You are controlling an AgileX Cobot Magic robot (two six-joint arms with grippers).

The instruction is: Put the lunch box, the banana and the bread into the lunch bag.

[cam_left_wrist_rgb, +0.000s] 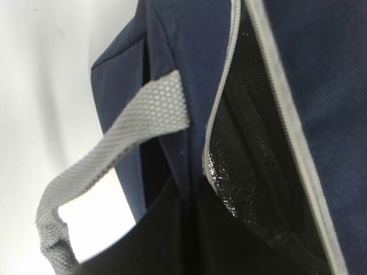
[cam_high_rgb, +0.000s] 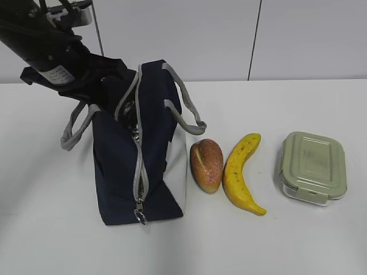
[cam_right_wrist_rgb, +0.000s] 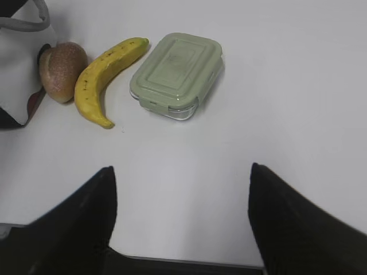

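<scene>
Lunch box (cam_right_wrist_rgb: 176, 75) lies ahead and slightly left of my wide-open right end effector (cam_right_wrist_rgb: 182, 223); my left, pinched closed, is at the lunch bag (cam_high_rgb: 140, 154).

White table (cam_high_rgb: 298, 240) across near and middle scene; pale wall (cam_high_rgb: 189, 40) at far side, dark vertical seam (cam_high_rgb: 255, 40) right of centre.

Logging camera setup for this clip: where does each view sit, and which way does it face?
Exterior: raised in front, slanting down at the boxy navy-blue fabric lunch bag; left arm shows.
Left wrist: close against the bag's zipper opening and grey webbing handle; closed jaws visible.
Right wrist: above the white table, jaws open, facing the curved yellow banana.
Exterior and right wrist share banana, bread, box.
</scene>
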